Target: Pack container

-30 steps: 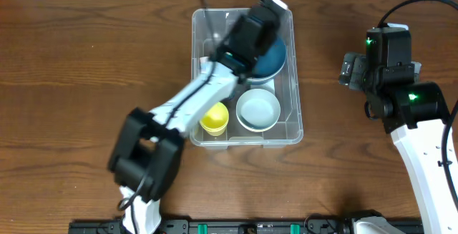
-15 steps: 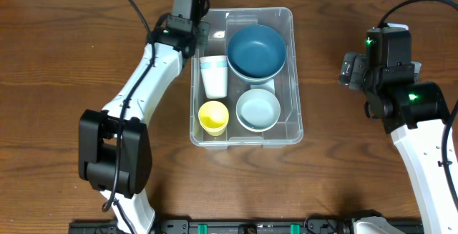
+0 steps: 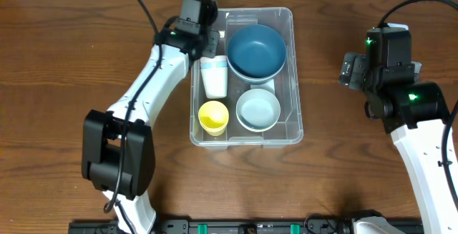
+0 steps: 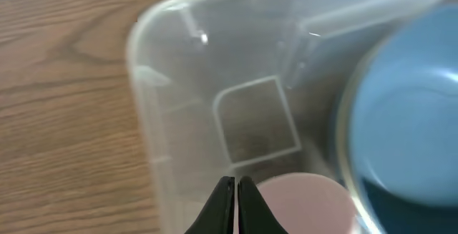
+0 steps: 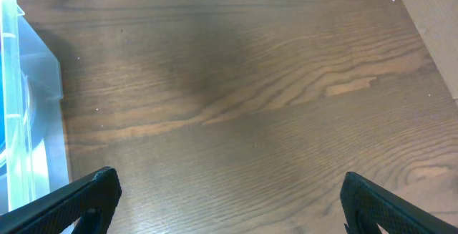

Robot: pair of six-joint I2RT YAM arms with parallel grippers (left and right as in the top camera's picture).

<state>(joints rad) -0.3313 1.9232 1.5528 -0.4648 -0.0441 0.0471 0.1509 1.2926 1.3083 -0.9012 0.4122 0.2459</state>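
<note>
The clear plastic container (image 3: 295, 76) stands at the table's middle back. It holds a large dark blue bowl (image 3: 256, 50), a small light blue bowl (image 3: 257, 109), a white cup (image 3: 214, 76) and a yellow cup (image 3: 213, 116). My left gripper (image 3: 212, 44) is shut and empty above the container's far left corner. In the left wrist view the shut fingers (image 4: 235, 198) hover over the container's inside (image 4: 179, 91), with the white cup's rim (image 4: 300, 202) and the blue bowl (image 4: 408, 112) below. My right gripper (image 5: 229, 198) is open and empty over bare table, right of the container (image 5: 28, 119).
The right arm's body (image 3: 390, 69) stands at the right of the table. Wood tabletop (image 3: 71, 84) stretches to the left and in front of the container. A wall edge (image 5: 429, 19) shows at the far right of the right wrist view.
The left arm swung from over the container to its far left side, then edged back right over the corner. The white cup and blue bowl came into full view. The right arm stayed still.
</note>
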